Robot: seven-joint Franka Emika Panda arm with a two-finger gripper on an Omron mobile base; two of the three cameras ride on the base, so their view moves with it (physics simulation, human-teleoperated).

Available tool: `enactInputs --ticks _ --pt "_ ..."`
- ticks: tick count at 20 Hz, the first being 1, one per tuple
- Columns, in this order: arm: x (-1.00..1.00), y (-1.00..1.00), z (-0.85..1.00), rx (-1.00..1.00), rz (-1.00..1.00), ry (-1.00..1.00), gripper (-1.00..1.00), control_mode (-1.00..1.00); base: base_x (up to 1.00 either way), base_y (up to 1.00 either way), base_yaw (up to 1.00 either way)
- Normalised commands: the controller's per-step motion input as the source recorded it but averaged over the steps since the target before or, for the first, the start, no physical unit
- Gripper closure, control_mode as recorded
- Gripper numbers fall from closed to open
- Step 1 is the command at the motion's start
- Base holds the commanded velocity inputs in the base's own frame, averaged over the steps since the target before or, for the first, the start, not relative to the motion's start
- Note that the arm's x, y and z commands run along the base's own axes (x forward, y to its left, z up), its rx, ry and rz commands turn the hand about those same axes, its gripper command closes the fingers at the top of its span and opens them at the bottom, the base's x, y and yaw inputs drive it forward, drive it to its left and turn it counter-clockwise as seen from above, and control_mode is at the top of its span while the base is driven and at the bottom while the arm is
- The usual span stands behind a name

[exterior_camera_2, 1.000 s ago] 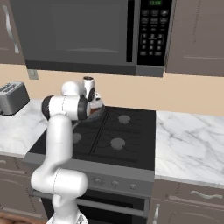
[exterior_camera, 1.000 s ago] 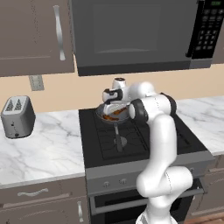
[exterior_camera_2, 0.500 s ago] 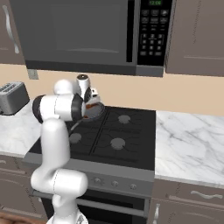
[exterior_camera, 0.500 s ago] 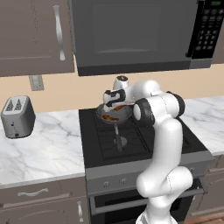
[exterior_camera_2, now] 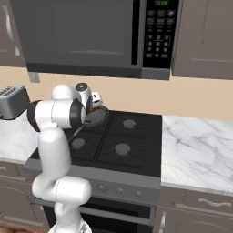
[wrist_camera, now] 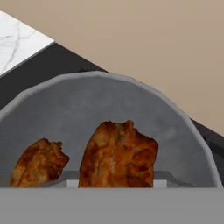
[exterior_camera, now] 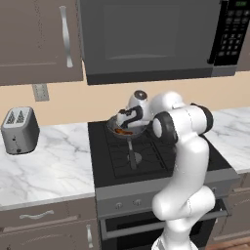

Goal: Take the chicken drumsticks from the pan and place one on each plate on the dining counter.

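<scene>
drumsticks' (wrist_camera: 117, 155) lower ends cut off, pan (wrist_camera: 109, 109) rim partly out of frame

Matt grey metal pan (wrist_camera: 131, 105), rough crusty browned drumsticks (wrist_camera: 118, 153), veined polished marble worktop (exterior_camera: 49, 166), brushed-metal toaster (exterior_camera: 19, 131)

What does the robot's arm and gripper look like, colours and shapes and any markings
The arm is glossy white, built of thick rounded segments, with dark grey bands at the joints and a dark round cap on top of the wrist. The gripper is a small white block with dark parts at its end. No cables or markings are visible on it.
</scene>
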Motion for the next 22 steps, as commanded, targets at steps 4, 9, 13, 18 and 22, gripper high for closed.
enactInputs --ticks 4,9,13,18,22 --pt "-0.35 0.00 0.47 0.05 0.00 -0.16 1.00 -1.00 0.00 0.00 0.00" --pt "-0.52 0.00 0.25 0.00 0.00 -0.24 1.00 -1.00 0.00 0.00 0.00" --pt "-0.52 0.00 0.42 0.04 0.00 -0.29 1.00 -1.00 0.00 0.00 0.00" --pt "-0.63 -0.03 0.63 0.16 0.00 -0.07 1.00 -1.00 0.00 0.00 0.00" --pt "-0.76 -0.13 0.59 0.13 -0.03 0.00 1.00 -1.00 0.00 0.00 0.00"
